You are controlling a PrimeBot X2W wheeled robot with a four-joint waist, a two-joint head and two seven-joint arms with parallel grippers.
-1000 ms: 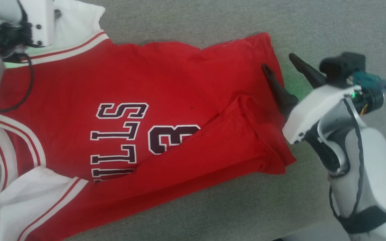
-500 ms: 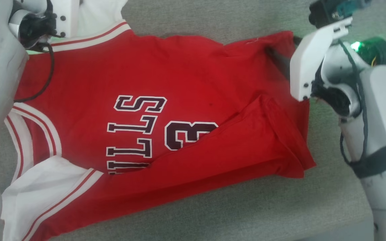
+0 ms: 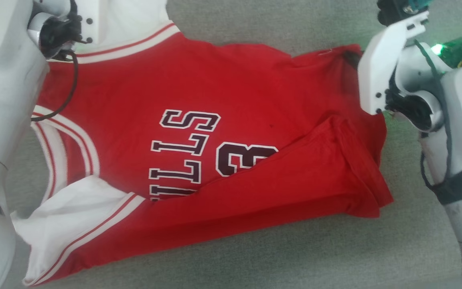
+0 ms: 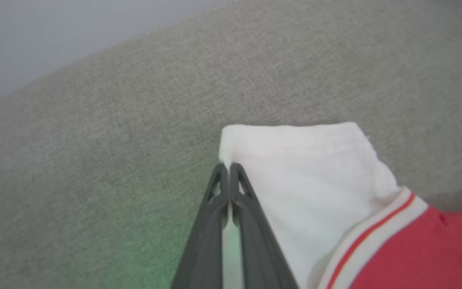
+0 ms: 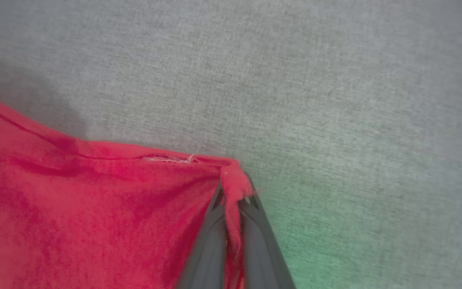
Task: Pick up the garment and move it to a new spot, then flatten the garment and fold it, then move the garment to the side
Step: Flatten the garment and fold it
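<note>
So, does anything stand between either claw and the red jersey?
Nothing visible does. The left claw is shut on a corner of the white cuff panel of the bright red fabric garment; the right claw is shut on its red hem corner.

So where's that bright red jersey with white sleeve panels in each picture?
Head view: the bright red soft jersey, across the middle.
Left wrist view: its white sleeve panel, lower right, pinched by the left gripper.
Right wrist view: its red hem corner, lower left, pinched by the right gripper.
Shared landmark: the grey woven surface.
</note>
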